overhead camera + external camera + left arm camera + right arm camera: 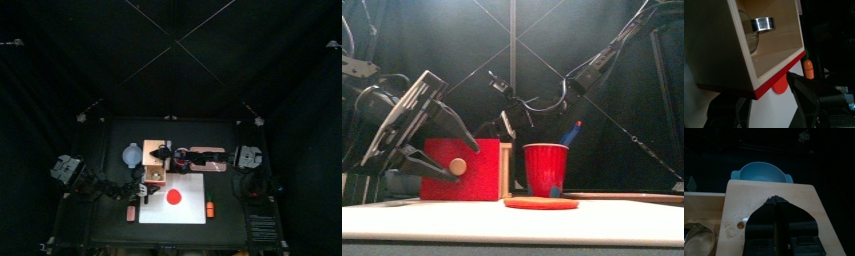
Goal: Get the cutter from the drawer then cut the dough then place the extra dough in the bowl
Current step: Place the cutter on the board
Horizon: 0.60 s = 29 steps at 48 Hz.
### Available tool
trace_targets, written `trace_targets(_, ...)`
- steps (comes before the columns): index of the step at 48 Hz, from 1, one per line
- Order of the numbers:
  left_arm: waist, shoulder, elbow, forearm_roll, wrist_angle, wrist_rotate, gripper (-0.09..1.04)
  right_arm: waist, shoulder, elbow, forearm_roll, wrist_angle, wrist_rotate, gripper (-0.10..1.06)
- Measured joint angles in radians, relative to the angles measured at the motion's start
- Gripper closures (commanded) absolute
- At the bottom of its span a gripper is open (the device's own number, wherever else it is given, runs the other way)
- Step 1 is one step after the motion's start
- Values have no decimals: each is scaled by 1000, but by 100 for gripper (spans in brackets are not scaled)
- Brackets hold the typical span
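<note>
The pale wooden box stands behind the white board, its red drawer front pulled out toward the front. The round metal cutter lies inside the drawer. My left gripper is open at the drawer front, one jaw on each side, level with the knob. My right gripper is shut, tips down on the box's top. A flat red dough disc lies on the board. The blue-grey bowl sits left of the box.
A red cup holding a blue knife stands right of the box, with a pink tray beyond it. An orange toy carrot lies at the board's right edge and another small toy at its left.
</note>
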Motion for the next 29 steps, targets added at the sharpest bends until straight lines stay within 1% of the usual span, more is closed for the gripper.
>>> trace_targets(4,5,0,0,-5,12,-3,8,0,0,0,0,0,-2,98)
trace_targets(10,15,0,-2,-28,83,-2,8,0,0,0,0,0,-2,98)
trace_targets(22,25,-28,0,-18,98,3,8,0,0,0,0,0,0,98)
trace_targets(29,25,-58,18,-15,138,3,8,0,0,0,2,0,-2,98)
